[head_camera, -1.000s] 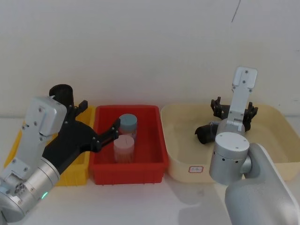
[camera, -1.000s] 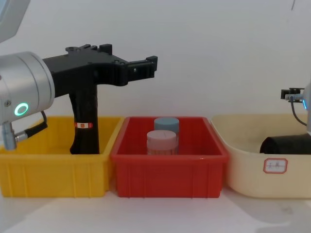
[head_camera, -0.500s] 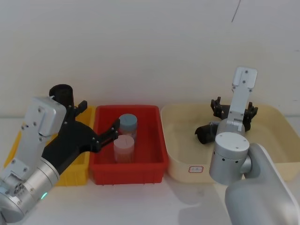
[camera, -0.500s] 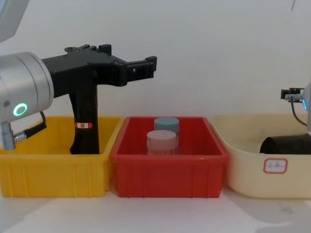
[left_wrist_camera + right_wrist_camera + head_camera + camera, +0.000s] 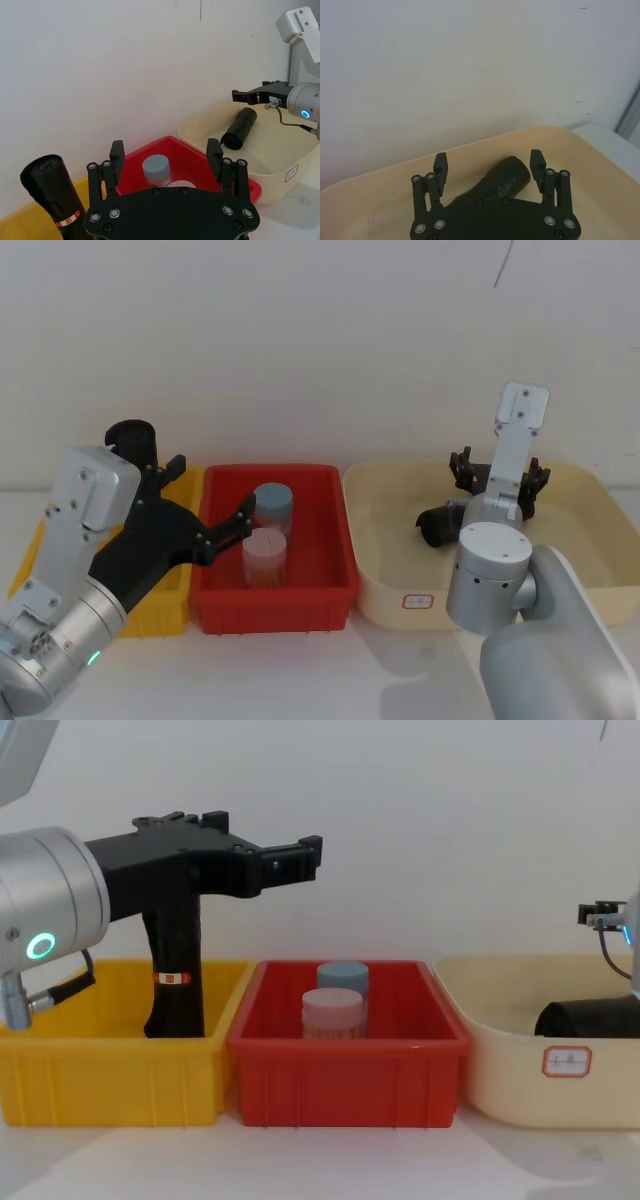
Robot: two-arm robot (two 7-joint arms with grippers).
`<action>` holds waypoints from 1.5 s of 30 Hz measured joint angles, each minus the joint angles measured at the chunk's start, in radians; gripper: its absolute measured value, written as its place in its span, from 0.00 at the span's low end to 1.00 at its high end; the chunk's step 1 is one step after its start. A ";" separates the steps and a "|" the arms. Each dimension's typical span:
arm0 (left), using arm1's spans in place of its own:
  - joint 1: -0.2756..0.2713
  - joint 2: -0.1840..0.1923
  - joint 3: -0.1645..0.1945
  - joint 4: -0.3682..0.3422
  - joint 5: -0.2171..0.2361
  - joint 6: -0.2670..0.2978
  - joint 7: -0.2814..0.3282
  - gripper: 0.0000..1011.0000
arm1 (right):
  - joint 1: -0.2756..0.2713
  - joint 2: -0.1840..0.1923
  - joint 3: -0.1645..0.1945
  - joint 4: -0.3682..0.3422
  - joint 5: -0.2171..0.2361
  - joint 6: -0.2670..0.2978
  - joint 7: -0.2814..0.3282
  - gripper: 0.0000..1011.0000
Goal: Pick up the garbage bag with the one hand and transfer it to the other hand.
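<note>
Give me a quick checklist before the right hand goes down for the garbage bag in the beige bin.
1. Right hand open: ok, fingers spread wide.
2. Right hand lined up with the garbage bag: ok, the roll runs between the two fingers in the wrist view.
3. Bag free to lift: ok, it lies on its side in the beige bin with nothing on it.
4. Gap from the right hand down to the bag: cannot tell.
5. Left hand ready to receive: ok, open and held high.
6. Right target: ok, the unlabelled roll lies apart in the beige bin.
</note>
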 joint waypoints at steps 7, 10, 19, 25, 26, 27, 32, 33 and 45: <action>0.000 0.000 0.000 0.000 0.000 0.000 0.000 0.99 | 0.000 0.000 0.000 0.000 0.000 0.000 0.000 0.99; 0.000 0.000 0.000 0.000 0.000 0.000 0.000 0.99 | 0.000 0.000 0.000 0.000 0.000 0.000 0.000 0.99; 0.000 0.000 0.000 0.000 0.000 0.000 0.000 0.99 | 0.000 0.000 0.000 0.000 0.000 0.000 0.000 0.99; -0.004 0.004 0.009 0.013 0.000 -0.004 0.015 0.99 | -0.013 0.010 -0.003 -0.014 0.006 -0.004 0.010 0.99; -0.006 0.008 0.015 0.021 0.000 -0.007 0.026 0.99 | -0.017 0.013 -0.005 -0.018 0.008 -0.005 0.014 0.99; -0.008 0.009 0.018 0.026 0.000 -0.009 0.033 0.99 | -0.026 0.020 -0.007 -0.027 0.013 -0.009 0.022 0.99; -0.020 0.023 0.046 0.065 0.000 -0.024 0.083 0.99 | -0.063 0.049 -0.017 -0.066 0.034 -0.024 0.059 0.99; -0.022 0.025 0.052 0.073 0.000 -0.027 0.093 0.99 | -0.072 0.056 -0.020 -0.076 0.039 -0.027 0.068 0.99; -0.054 0.059 0.122 0.173 0.002 -0.065 0.222 0.99 | -0.192 0.150 -0.052 -0.204 0.107 -0.075 0.186 0.99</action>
